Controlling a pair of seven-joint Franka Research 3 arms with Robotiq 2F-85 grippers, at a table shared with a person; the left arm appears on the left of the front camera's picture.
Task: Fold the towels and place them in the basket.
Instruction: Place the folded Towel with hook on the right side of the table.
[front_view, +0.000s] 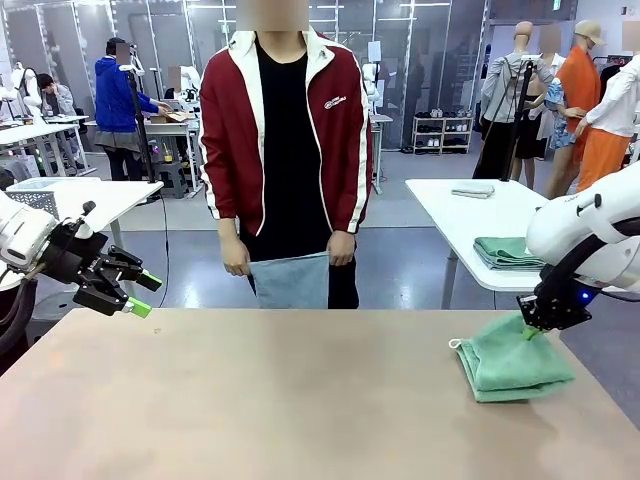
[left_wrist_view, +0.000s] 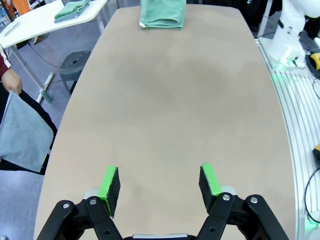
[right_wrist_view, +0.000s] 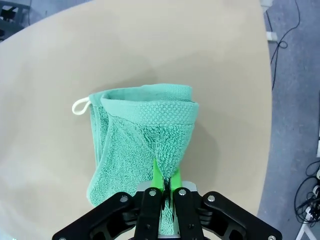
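A folded mint green towel (front_view: 510, 362) with a white corner loop lies at the right side of the table. My right gripper (front_view: 532, 325) is shut on its far edge, lifting that edge slightly. From the right wrist, the mint green towel (right_wrist_view: 135, 150) rises into the pinched green pads (right_wrist_view: 158, 176). My left gripper (front_view: 140, 293) hangs open above the table's left edge, nothing between its fingers (left_wrist_view: 109, 183). The person across the table holds a light blue towel (front_view: 290, 280) in both hands, and the same light blue towel (left_wrist_view: 22, 132) shows beside the table edge. The basket is on the white table behind my left arm.
A bare tan table (front_view: 280, 400) stretches between the arms. Behind, a white table (front_view: 470, 215) carries more folded towels (front_view: 507, 252). The right arm's base (left_wrist_view: 292, 35) stands by the table's side.
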